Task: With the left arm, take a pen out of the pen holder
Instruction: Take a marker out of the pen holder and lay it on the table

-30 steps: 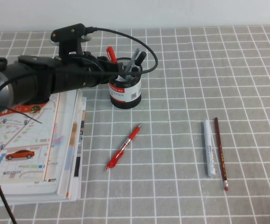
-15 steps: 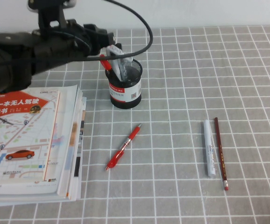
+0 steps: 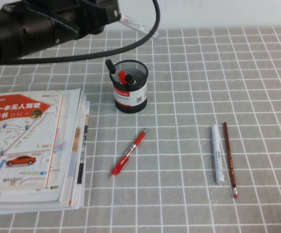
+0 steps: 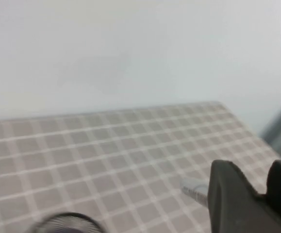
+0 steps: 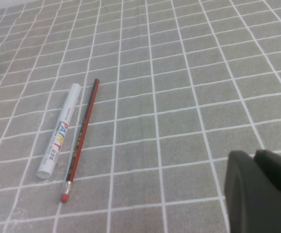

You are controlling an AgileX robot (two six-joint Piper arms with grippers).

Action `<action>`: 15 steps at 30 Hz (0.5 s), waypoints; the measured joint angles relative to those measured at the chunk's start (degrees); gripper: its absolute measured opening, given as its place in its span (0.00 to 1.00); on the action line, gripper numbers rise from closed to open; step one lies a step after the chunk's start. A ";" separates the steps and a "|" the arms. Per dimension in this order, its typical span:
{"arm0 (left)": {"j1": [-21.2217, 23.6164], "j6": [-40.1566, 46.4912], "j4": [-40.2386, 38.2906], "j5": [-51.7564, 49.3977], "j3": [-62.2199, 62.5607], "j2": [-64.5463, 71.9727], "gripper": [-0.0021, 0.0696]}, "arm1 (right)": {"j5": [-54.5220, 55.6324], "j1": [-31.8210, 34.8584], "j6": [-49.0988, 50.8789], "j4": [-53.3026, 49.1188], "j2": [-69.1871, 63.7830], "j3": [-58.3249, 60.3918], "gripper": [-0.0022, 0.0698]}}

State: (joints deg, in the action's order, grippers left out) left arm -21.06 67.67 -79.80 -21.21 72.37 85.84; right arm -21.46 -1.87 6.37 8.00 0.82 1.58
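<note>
The slim pale-grey pen [image 3: 135, 23] is out of the holder and up in the air, near the far edge of the table, slanting down to the right from the left gripper [image 3: 112, 10]. The left gripper's jaws are closed on the pen's barrel, a narrow gap between them filled by the pen. In the left wrist view, a short pale end of the pen pokes out beside the dark fingers [image 4: 230, 194]. The gripper touches nothing else and hangs well above the tabletop, up and slightly left of the holder.

The black wire-mesh cylindrical pen holder [image 3: 130, 97], with a red-and-white label on its front, stands upright on the grey cloth with a white grid [image 3: 189, 73]. A red-capped pen and dark-capped pens stand in it, leaning to its left side. A black cable [image 3: 147, 39] arcs from the left arm through the air above the holder.

In front of the holder, a red ballpoint pen [image 3: 128, 153] lies at a slant on the cloth. Farther right, a white paint marker [image 3: 218, 154] and a dark red pencil with an eraser tip [image 3: 229, 159] lie side by side, almost touching. To the holder's left sits a stack of printed magazines [image 3: 28, 145], the top cover showing a map and a red car.

The right gripper [image 5: 259, 194] is low over the cloth on the right side, apart from the marker and pencil.
</note>
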 joint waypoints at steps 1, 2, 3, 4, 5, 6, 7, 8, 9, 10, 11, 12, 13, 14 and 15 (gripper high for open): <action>0.00 -1.19 0.75 -2.38 0.00 -0.52 0.19 | 0.00 0.00 0.00 0.00 0.00 0.00 0.01; 0.00 -2.67 1.55 -4.83 0.00 -0.90 0.19 | 0.00 0.00 0.00 0.00 0.00 0.00 0.01; 0.00 -4.43 2.72 -7.27 0.00 -1.20 0.19 | 0.00 0.00 0.00 0.00 0.00 0.00 0.01; 0.00 -6.34 4.22 -9.73 0.00 -1.48 0.19 | 0.00 0.00 0.00 0.00 0.00 0.00 0.01; 0.00 -8.42 6.08 -12.18 0.00 -1.53 0.19 | 0.00 0.00 0.00 0.00 0.00 0.00 0.01; 0.00 -10.09 7.62 -14.10 0.00 -1.53 0.19 | 0.00 0.00 0.00 0.00 0.00 0.00 0.01; 0.00 -12.12 9.78 -16.35 0.00 -1.53 0.19 | 0.00 0.00 0.00 0.00 0.00 0.00 0.01; -0.28 -14.08 12.15 -18.24 0.00 -1.18 0.19 | 0.00 0.00 0.00 0.00 0.00 0.00 0.01; -0.59 -15.25 14.63 -19.12 0.00 -0.99 0.19 | 0.00 0.00 0.00 0.00 0.00 0.00 0.01; -1.19 -17.57 17.20 -20.61 0.00 -0.53 0.19 | 0.00 0.00 0.00 0.00 0.00 0.00 0.01; -1.93 -19.34 19.51 -21.72 0.00 0.00 0.19 | 0.00 0.00 0.00 0.00 0.00 0.00 0.01; -2.59 -20.49 21.17 -22.63 0.00 0.46 0.19 | 0.00 0.00 0.00 0.00 0.00 0.00 0.01; -3.53 -21.77 22.86 -23.46 0.00 1.16 0.19 | 0.00 0.00 0.00 0.00 0.00 0.00 0.01; -4.56 -22.66 24.14 -24.21 0.00 1.93 0.19 | 0.00 0.00 0.00 0.00 0.00 0.00 0.01; -5.47 -23.22 24.88 -24.54 0.00 2.72 0.19 | 0.00 0.00 0.00 0.00 0.00 0.00 0.01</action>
State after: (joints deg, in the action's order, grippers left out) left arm -26.52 44.45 -54.92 -45.75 72.37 88.56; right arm -21.46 -1.87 6.37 8.00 0.82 1.58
